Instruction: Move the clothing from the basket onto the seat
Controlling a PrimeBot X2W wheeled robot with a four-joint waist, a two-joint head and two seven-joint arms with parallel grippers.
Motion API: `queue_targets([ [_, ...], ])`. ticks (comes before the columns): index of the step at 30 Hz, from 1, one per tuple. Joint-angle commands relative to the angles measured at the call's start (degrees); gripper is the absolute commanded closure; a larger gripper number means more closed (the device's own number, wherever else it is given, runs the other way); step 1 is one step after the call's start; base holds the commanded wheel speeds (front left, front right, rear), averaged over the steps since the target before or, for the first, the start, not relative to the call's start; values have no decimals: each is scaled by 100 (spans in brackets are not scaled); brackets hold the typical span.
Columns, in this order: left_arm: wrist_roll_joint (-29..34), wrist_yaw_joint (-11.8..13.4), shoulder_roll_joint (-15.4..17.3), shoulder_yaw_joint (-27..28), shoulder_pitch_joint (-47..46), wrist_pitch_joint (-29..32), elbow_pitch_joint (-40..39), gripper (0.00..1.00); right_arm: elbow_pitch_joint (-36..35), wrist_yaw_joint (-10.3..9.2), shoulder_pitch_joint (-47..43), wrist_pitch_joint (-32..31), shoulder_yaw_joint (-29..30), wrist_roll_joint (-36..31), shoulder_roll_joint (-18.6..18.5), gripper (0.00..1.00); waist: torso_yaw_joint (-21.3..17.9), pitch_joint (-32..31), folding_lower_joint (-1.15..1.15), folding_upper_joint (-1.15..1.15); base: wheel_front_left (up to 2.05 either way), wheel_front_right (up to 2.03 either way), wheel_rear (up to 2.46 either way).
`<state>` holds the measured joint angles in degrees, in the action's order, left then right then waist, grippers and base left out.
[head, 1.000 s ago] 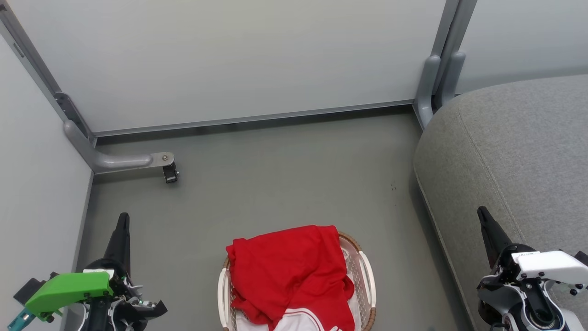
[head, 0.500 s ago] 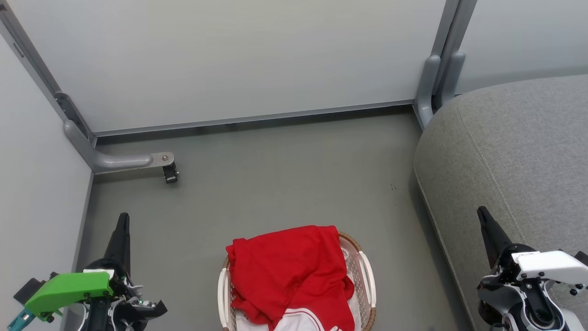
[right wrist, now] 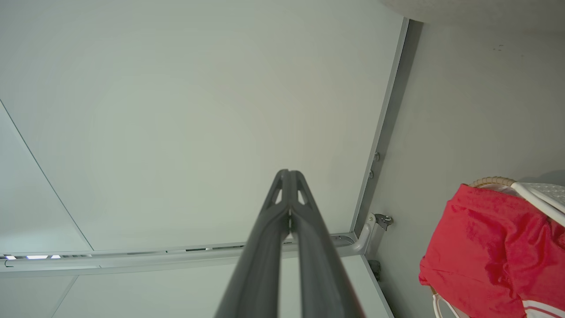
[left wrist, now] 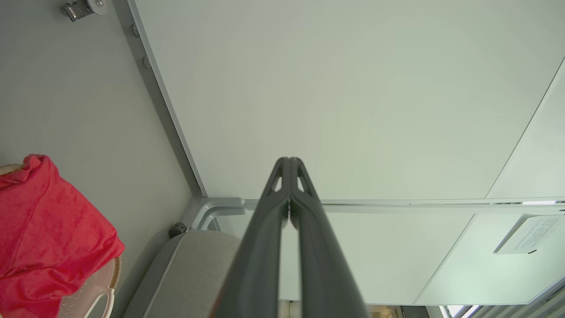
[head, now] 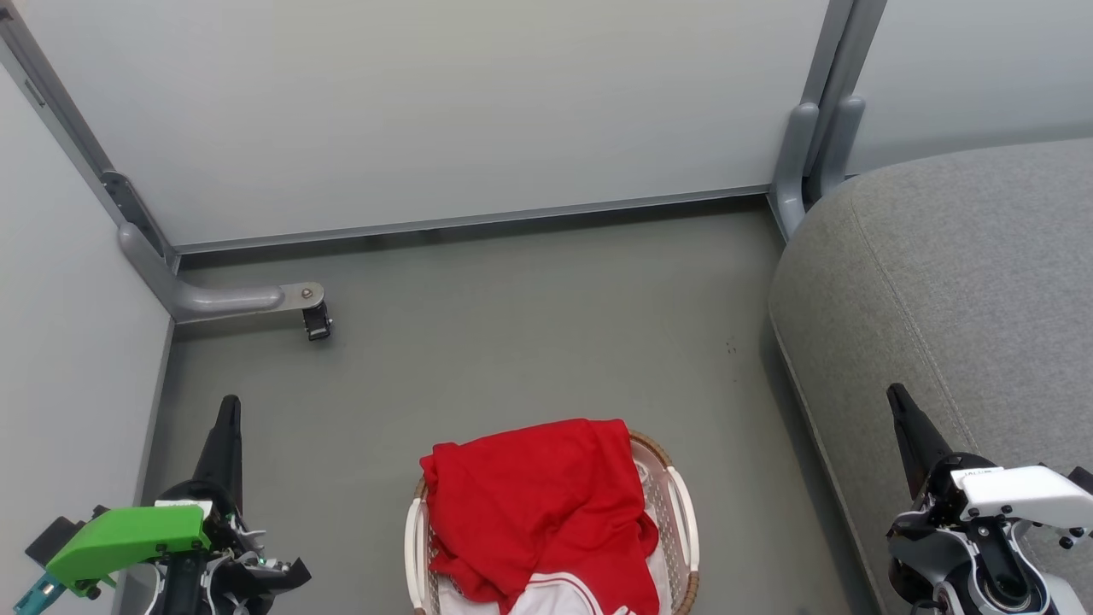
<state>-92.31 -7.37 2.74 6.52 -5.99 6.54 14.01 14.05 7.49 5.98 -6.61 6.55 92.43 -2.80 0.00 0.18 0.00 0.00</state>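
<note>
- The red clothing (head: 538, 504) lies heaped in the basket (head: 659, 504). It covers most of the opening and hangs over the left and far rim (a white striped part shows at the near edge).
- The basket stands on the grey floor (head: 512, 342), between the two grippers and well apart from both.
- The seat (head: 965, 282) is on the robot's right of the basket, near it but not touching, with a strip of floor between them.
- The left gripper (left wrist: 289, 162) has its two fingers pressed together, tips touching, with nothing between them. In the head view it is at the lower left, over the floor beside the side wall.
- The right gripper (right wrist: 289, 173) has its fingers pressed together the same way and is empty. In the head view it is at the lower right, over the seat.
- A small caster wheel (head: 317, 323) on a grey bracket is near the far left corner.
</note>
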Motion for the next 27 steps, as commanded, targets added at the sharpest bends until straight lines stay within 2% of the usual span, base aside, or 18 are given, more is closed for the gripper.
queue_targets([
  [1, -19, -30, 30, 5, -62, 12, 4, 100, -12, 0, 46, 4, 1, -8, -20, 100, 0, 0, 0, 0, 0, 0, 0],
  [22, -19, -30, 30, 6, -62, 12, 4, 100, -12, 0, 46, 5, 0, -8, -21, 100, 0, 0, 0, 0, 0, 0, 0],
  [23, 1, 0, 0, -1, 0, -1, 0, 0, 0, 0, -1, 2, -1, -2, -1, 0, 0, 0, 0, 0, 0, 0, 0],
  [27, 3, 14, -24, -30, 136, -13, 177, 0, 171, -1, -139, 8, -18, -5, 57, 0, 0, 0, 0, 0, 0, 0, 0],
])
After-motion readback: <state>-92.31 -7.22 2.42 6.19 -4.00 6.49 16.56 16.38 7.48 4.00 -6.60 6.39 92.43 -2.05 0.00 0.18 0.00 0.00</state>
